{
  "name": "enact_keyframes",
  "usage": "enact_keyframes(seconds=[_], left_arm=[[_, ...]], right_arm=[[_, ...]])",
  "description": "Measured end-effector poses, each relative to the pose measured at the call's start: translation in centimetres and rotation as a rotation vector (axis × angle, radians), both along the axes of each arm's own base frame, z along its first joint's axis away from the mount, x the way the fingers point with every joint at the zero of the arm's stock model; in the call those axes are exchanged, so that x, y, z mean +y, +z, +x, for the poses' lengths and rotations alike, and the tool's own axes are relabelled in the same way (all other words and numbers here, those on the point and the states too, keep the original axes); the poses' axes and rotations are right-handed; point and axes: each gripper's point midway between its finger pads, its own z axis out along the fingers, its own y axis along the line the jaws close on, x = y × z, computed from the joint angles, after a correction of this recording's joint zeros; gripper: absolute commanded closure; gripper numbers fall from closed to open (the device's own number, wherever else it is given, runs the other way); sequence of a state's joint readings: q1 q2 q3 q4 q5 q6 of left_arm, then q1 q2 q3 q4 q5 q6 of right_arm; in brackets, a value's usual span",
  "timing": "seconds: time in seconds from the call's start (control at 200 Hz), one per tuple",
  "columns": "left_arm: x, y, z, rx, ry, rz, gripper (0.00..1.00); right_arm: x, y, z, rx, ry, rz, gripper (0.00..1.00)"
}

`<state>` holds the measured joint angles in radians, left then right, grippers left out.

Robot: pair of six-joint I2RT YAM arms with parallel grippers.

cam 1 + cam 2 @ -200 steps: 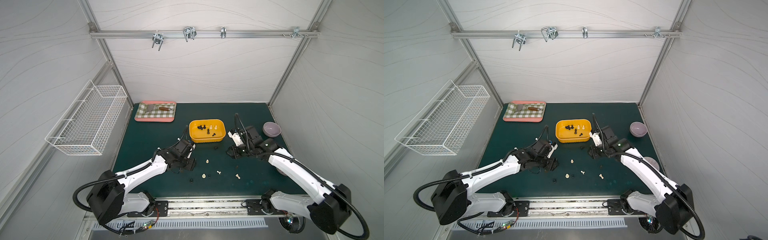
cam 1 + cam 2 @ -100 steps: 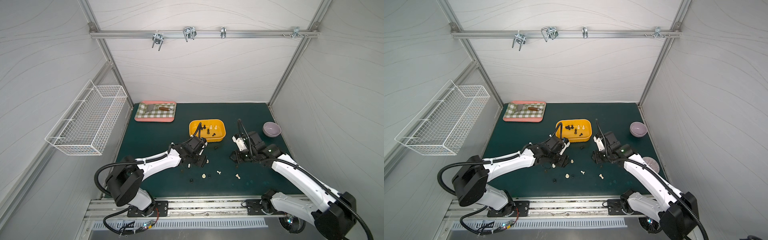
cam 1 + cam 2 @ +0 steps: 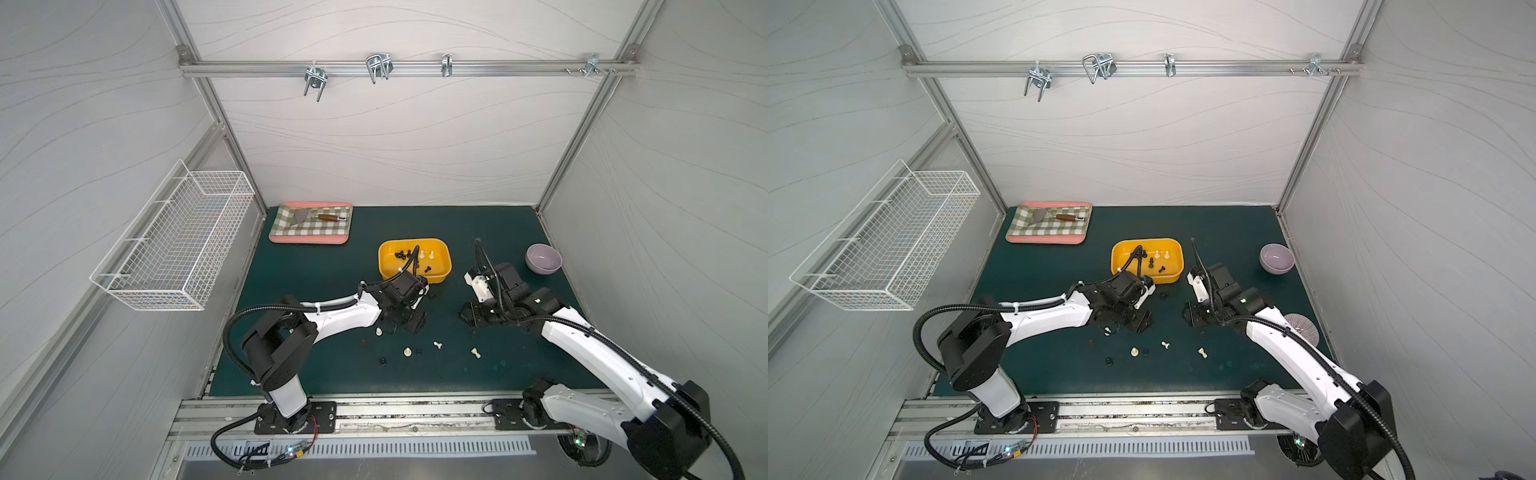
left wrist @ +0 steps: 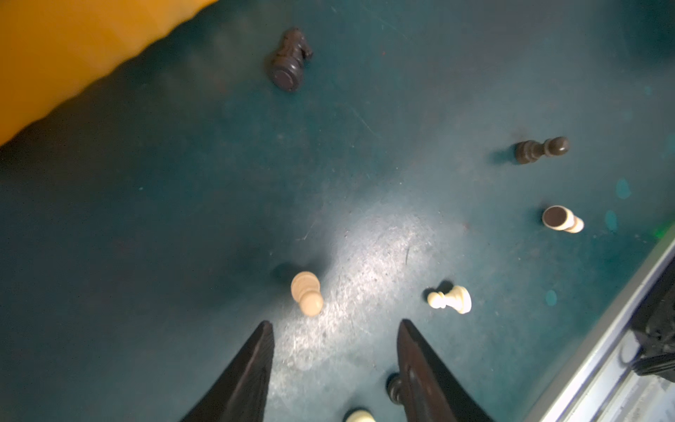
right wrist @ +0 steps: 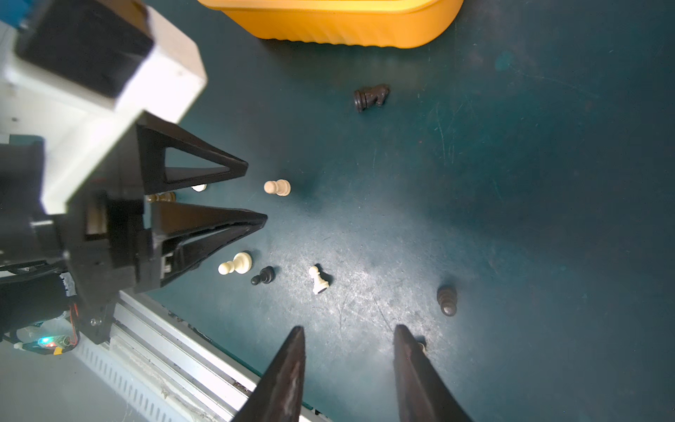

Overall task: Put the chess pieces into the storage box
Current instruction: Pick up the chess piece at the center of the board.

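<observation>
Showing ribbed walls: storage box (image 5: 347, 33) (yellow-orange).

**Storage box and chess pieces.** The storage box (image 3: 388, 266), a shallow yellow-orange tub with rounded corners and a rim, is sitting slightly right of frame centre in the top left view. Chess pieces are already resting inside it. A black cluster (image 3: 401, 254) is lying toward its upper left, two cream pawns (image 3: 422, 253) are apparently standing at its upper middle, and a lone black piece (image 3: 428, 269) is lying lower down. The remaining pieces are lying scattered below the box, toward lower centre: an upright cream pawn (image 3: 407, 352), a toppled cream pawn (image 3: 476, 353), a small black pawn (image 3: 382, 362) and a brown piece (image 3: 365, 343). A dark knight (image 5: 370, 97) is lying on its side near the box's lower wall.
</observation>
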<state>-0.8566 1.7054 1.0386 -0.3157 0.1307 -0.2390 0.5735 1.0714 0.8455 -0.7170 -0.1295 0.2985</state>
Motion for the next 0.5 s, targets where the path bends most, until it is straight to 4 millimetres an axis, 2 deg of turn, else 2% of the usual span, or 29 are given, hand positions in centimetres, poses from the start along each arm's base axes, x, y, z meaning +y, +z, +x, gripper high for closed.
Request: enact_keyframes(seconds=[0.5], left_arm=[[-0.6, -2.2, 0.7, 0.009, 0.004, 0.059, 0.66]], right_arm=[[-0.6, 0.0, 0.5, 0.000, -0.023, 0.003, 0.58]])
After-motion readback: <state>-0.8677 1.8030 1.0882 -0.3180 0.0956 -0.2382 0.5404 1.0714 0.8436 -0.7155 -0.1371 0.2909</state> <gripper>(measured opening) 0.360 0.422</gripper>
